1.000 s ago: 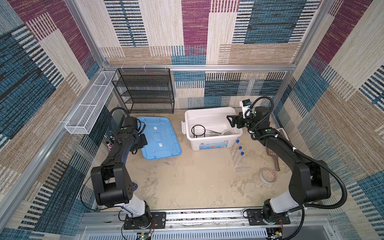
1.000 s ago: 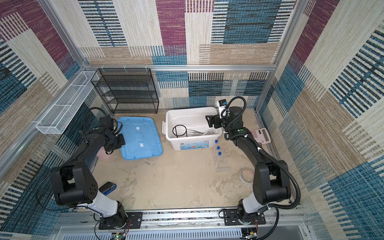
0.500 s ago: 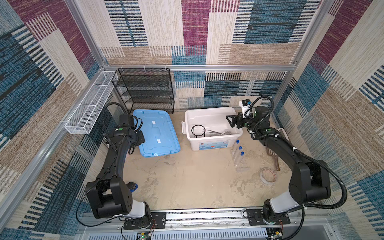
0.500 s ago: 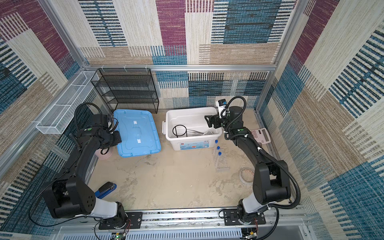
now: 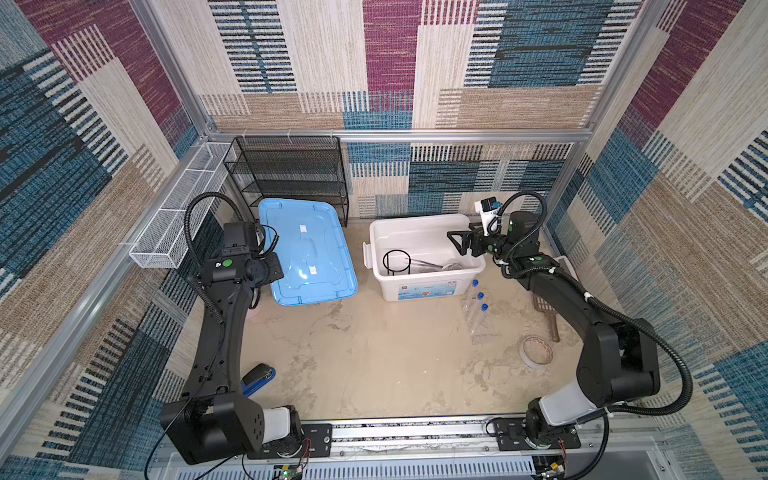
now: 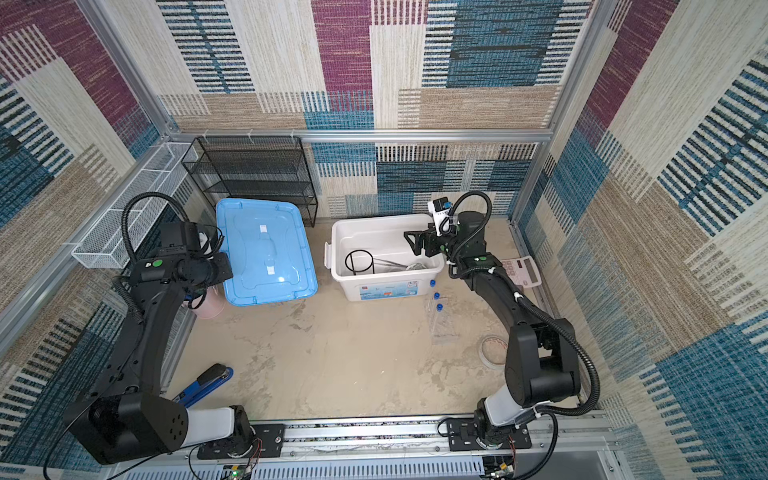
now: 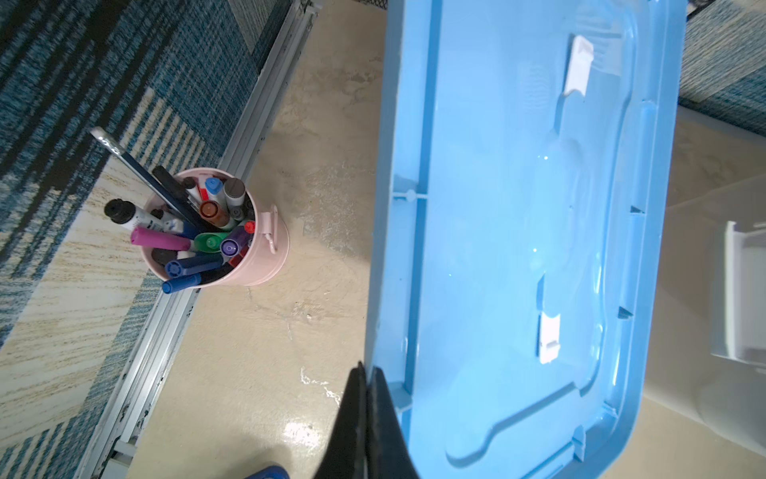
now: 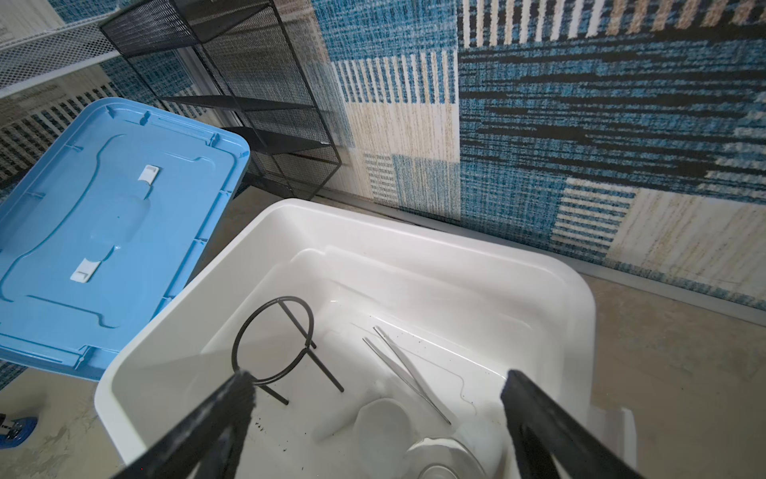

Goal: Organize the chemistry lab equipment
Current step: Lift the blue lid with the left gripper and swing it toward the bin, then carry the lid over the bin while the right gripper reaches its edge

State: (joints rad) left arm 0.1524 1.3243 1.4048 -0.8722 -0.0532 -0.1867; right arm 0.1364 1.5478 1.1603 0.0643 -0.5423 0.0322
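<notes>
High above the sandy tabletop [image 5: 374, 353] the blue lid [image 5: 307, 249] hangs lifted, the closed left gripper [image 7: 364, 414] at its rim, while the open right gripper [image 5: 457, 243] hovers over the white bin [image 5: 415, 220] holding the black ring tripod [image 5: 396, 262] and tweezers [image 8: 406, 373]; the lid probably goes over the bin next.

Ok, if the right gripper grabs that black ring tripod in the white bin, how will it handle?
Likely stiff and light: the black ring tripod is thin bare wire. That round wire may pivot or slip in the open right gripper, so expect swinging. Its legs could snag the tweezers lying close by in the white bin.
</notes>
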